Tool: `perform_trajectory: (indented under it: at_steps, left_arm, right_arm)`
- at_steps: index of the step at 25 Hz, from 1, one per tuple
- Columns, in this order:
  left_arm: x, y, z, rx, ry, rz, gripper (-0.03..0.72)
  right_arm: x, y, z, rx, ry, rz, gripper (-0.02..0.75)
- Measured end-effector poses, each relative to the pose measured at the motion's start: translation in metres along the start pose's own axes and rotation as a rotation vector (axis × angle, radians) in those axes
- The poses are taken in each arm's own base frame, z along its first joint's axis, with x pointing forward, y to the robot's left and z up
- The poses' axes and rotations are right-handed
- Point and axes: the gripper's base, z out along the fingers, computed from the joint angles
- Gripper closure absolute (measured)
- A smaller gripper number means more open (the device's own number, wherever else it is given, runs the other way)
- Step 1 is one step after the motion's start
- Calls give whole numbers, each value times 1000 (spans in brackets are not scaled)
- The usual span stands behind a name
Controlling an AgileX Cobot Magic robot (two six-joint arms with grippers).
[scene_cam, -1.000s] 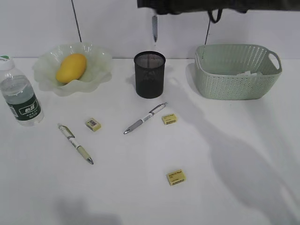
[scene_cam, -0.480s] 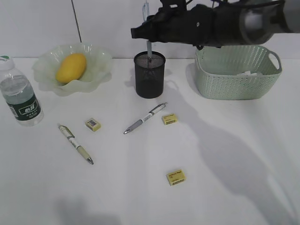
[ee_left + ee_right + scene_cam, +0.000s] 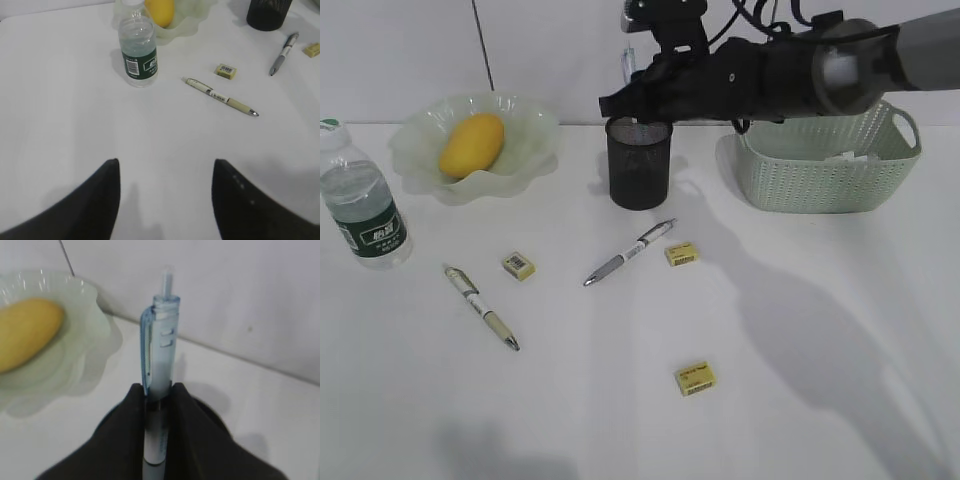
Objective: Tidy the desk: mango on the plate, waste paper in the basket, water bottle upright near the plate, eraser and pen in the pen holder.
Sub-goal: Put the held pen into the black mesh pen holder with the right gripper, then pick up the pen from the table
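the pale blue pen (image 3: 159, 390) has sunk lower than half a second ago, its tip now down inside the black mesh pen holder (image 3: 639, 160) at the far middle of the desk (image 3: 620, 400). it is translucent, upright, clip to the left, click button on top. the right gripper (image 3: 159, 405) is clamped on its barrel, the arm reaching in from the right above the basket (image 3: 825, 155). the left gripper (image 3: 165, 192) hangs with jaws wide apart, holding nothing, over the near left.

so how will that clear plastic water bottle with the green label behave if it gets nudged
The clear plastic water bottle with the green label stands upright and tall on a narrow base, so a high push would probably tip it. It looks mostly full, so likely fairly heavy. On its side, its round body would likely roll.
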Motion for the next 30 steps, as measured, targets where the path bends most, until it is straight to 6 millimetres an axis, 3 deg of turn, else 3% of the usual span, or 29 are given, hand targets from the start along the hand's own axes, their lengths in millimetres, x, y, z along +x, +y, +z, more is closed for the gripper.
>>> perform_trajectory:
  at_steps: [3,5,10,12,17,22,30]
  left_arm:
    - [0,0,0,0,0,0,244]
    - [0,0,0,0,0,0,244]
    - [0,0,0,0,0,0,244]
    - [0,0,0,0,0,0,244]
    - [0,0,0,0,0,0,244]
    - [0,0,0,0,0,0,244]
    - [0,0,0,0,0,0,244]
  right_arm:
    - [5,1,2,-7,34,0,598]
    - [6,1,2,-8,38,0,543]
    - [6,1,2,-9,42,-1,241]
    - [2,2,-2,-15,47,-11,186]
    - [-23,6,-22,-55,78,-68,160]
    - [-45,13,-50,-123,231,-128,155]
    - [-44,5,-91,-73,689,-172,179]
